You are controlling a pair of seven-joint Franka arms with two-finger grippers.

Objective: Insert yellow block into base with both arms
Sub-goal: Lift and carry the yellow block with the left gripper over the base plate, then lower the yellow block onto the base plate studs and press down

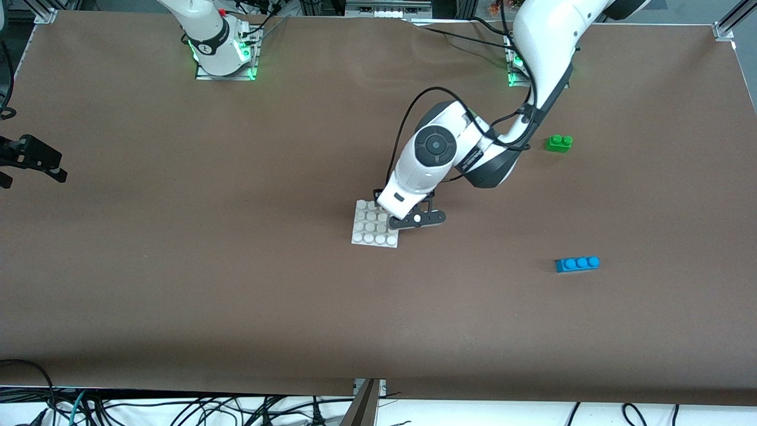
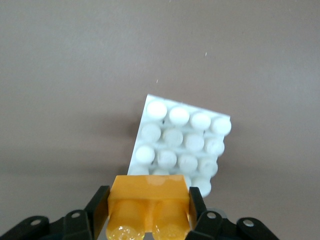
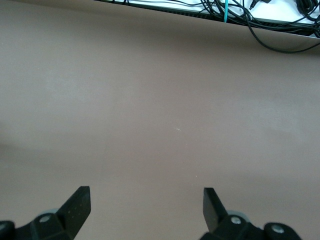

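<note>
The white studded base [image 1: 371, 228] lies flat near the middle of the table. My left gripper [image 1: 387, 210] reaches down over the base's edge toward the left arm's end, and the wrist hides what it carries in the front view. The left wrist view shows the left gripper [image 2: 148, 206] shut on the yellow block [image 2: 149, 192], one black finger [image 2: 100, 205] against each end. There the block hangs just over the edge of the base [image 2: 180, 145]. My right gripper [image 3: 145, 195] is open over bare table with nothing between its fingers. It shows at the right arm's end [image 1: 35, 158].
A green two-stud brick [image 1: 559, 143] sits toward the left arm's end, farther from the front camera than the base. A blue three-stud brick [image 1: 577, 264] lies nearer the front camera. Cables [image 3: 280, 30] run along the table's edge.
</note>
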